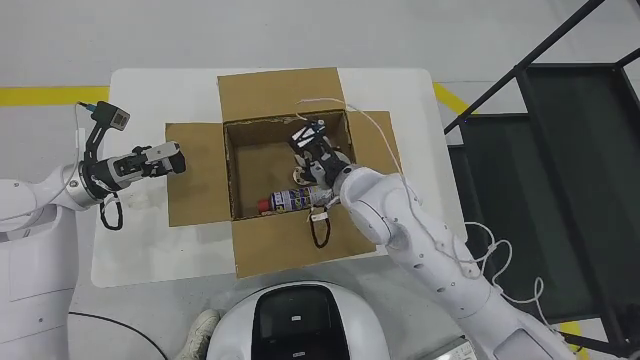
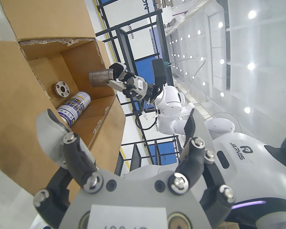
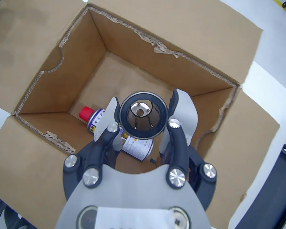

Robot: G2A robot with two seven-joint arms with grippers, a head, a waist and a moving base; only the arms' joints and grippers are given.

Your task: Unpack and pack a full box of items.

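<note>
right gripper (image 3: 145, 101) clamps a metal cylinder (image 3: 155, 129) over the box (image 3: 143, 55) mid-frame, probably unpacking; next, lift it clear. left gripper (image 1: 178, 159) gapes empty, frame left.

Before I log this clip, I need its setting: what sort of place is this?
Probably a factory or warehouse-like test hall, judging by the yellow floor line, the black metal rack and the rows of ceiling spotlights high overhead.

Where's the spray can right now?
Top view: the can lies on its side on the floor of the box, by the wall nearest the robot, below the right claw, which grips a metal cylinder.
</note>
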